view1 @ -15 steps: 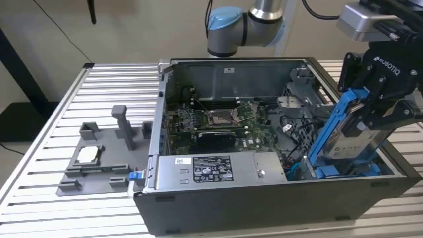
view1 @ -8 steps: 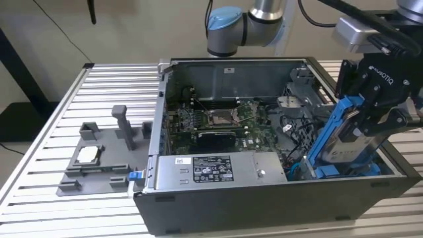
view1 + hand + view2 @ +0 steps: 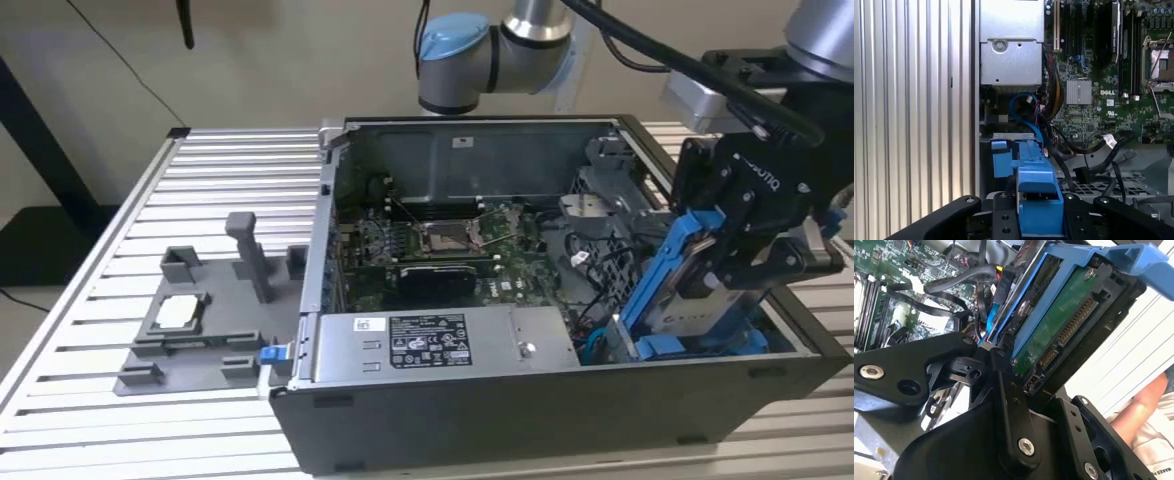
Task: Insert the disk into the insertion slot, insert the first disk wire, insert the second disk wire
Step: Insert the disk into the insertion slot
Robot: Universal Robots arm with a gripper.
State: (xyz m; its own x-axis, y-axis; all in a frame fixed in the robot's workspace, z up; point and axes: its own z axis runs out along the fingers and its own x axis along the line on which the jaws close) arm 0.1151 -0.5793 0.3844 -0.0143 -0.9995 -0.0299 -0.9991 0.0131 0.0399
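You have the pincer [image 3: 742, 262] clamped on the disk [image 3: 683, 300], which leans steeply with its lower end at the insertion slot [image 3: 694, 347] but not seated, and beyond it the black cables [image 3: 1089, 147] lie loose in the case [image 3: 534, 420], unplugged.

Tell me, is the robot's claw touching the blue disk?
Touching. In the second wrist view the gripper clamps the disk, its black fingers pressed against both sides.
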